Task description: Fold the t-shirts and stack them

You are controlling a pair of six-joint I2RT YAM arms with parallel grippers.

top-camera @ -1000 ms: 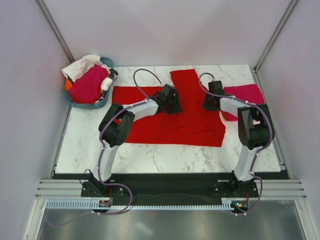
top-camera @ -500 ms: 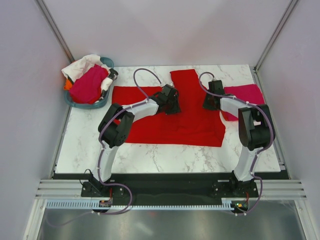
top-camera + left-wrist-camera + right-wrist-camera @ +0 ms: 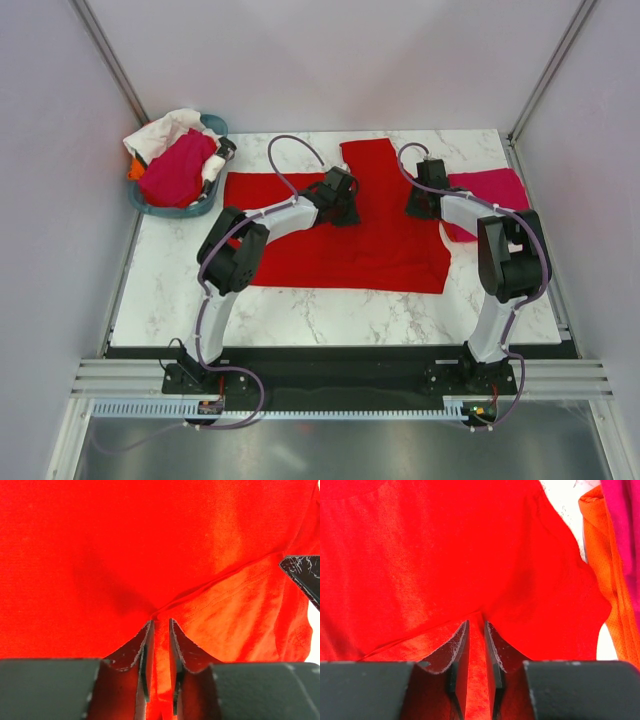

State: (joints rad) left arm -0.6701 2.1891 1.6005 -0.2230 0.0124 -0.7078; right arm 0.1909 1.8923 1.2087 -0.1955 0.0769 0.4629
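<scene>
We are judging the job as only just begun: the red t-shirt [image 3: 340, 245] is lying spread across the middle of the table [image 3: 300, 310], only partly folded. The left fingers [image 3: 146, 660] and the right fingers [image 3: 461, 655] are each pinching, nearly closed, on a raised ridge of its cloth. At the right edge a magenta t-shirt [image 3: 490, 188] is resting on an orange t-shirt [image 3: 600, 555], seemingly a started stack. The teal tub [image 3: 160, 207] at far left is holding a white t-shirt [image 3: 165, 128] and a crumpled pink t-shirt [image 3: 178, 168].
</scene>
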